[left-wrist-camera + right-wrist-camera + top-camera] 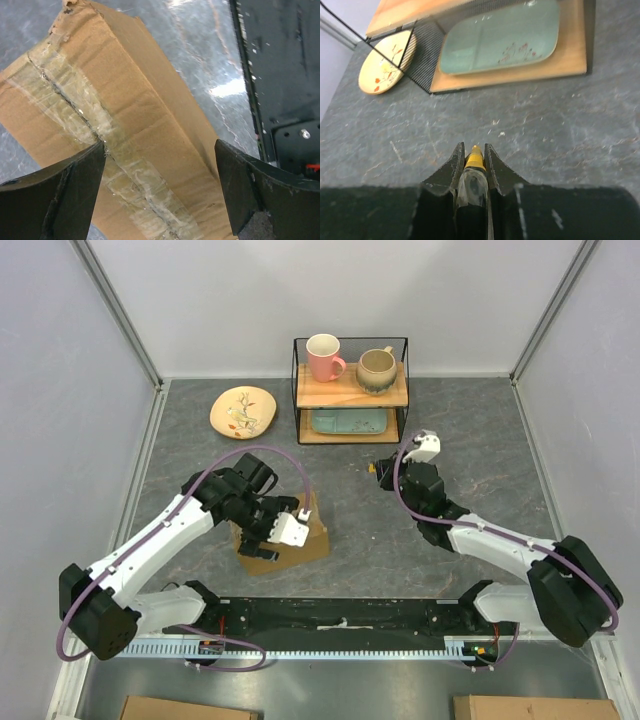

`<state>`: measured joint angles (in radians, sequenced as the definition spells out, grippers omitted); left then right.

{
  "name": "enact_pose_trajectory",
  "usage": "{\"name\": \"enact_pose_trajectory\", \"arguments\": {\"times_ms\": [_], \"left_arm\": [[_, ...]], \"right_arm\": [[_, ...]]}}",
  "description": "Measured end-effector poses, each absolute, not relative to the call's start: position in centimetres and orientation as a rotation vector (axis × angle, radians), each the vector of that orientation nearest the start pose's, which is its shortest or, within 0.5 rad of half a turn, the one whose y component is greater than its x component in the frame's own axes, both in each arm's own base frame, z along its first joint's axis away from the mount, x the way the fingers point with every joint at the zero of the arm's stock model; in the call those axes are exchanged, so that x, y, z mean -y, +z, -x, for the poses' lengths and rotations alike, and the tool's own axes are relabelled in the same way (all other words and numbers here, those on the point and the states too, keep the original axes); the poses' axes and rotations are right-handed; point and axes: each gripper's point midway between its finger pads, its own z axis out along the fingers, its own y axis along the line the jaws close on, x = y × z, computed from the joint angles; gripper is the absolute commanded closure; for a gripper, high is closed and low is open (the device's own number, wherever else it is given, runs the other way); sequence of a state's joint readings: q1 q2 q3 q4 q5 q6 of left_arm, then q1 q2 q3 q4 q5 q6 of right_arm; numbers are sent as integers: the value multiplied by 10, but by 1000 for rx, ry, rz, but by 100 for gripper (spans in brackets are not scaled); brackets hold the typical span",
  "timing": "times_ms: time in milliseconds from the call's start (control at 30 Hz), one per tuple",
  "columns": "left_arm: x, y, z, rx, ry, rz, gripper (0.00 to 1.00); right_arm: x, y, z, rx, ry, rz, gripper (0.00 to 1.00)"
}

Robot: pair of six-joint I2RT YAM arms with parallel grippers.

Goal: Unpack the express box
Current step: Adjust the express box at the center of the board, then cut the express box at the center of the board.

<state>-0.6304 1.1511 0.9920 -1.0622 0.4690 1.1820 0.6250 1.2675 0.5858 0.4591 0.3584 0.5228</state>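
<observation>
1. Back left: a round cream plate (243, 411) lies flat on the grey table (480, 440), just left of the rack.
2. Left gripper (283, 530) is over the express box (318, 537), jaws wide apart. In the wrist view one finger (65, 195) sits above the taped seam and the other (245, 185) is past the box's long edge. Contact cannot be told.
3. The express box lies on the table left of centre, before the left arm. Its flaps are down, with crinkled clear tape along the top seam.
4. Back centre: wire rack (350, 390). Pink mug (324, 357) and beige mug (377, 370) are on the upper shelf, green tray (347, 421) below.
5. Right gripper (378, 468) is near the rack, jaws clamped on a slim yellow-tipped tool (475, 160) pointing left.
</observation>
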Motion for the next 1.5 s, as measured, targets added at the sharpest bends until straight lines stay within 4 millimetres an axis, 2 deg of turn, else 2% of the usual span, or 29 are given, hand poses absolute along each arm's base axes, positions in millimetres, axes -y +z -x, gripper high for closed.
{"name": "enact_pose_trajectory", "arguments": {"times_ms": [133,300,400,533,600,667,833,933,1000,1067,1167,1267,1367,1500], "left_arm": [[164,139,-145,1843,666,2945,1],[159,155,-134,1720,655,3084,1],[168,173,-138,1728,661,3171,1],[193,201,-159,1890,735,3177,1],[203,206,-168,1979,779,3134,0],[209,204,-174,2088,827,3032,0],[221,182,-184,2334,919,2688,1],[226,176,-187,2469,959,2497,0],[229,177,-189,2533,975,2406,0],[232,180,-193,2586,990,2351,1],[233,181,-196,2655,990,2273,0],[233,175,-198,2678,968,2237,1],[231,159,-203,2676,910,2185,1],[231,130,-205,2632,873,2076,1]], "right_arm": [[-202,158,-329,-1793,636,-220,100],[-207,174,-308,-1683,867,-312,100],[-211,172,-298,-1642,985,-357,100],[-228,169,-290,-1629,1112,-364,100],[-236,173,-287,-1611,1171,-361,100],[-242,179,-284,-1585,1229,-356,100],[-248,197,-278,-1523,1323,-342,100],[-251,199,-276,-1517,1360,-335,100],[-255,193,-275,-1538,1379,-337,100],[-261,177,-274,-1596,1395,-351,100],[-269,140,-272,-1724,1398,-385,100],[-273,111,-267,-1827,1400,-415,100],[-274,101,-262,-1870,1401,-419,100],[-274,108,-260,-1850,1405,-378,100]]}}
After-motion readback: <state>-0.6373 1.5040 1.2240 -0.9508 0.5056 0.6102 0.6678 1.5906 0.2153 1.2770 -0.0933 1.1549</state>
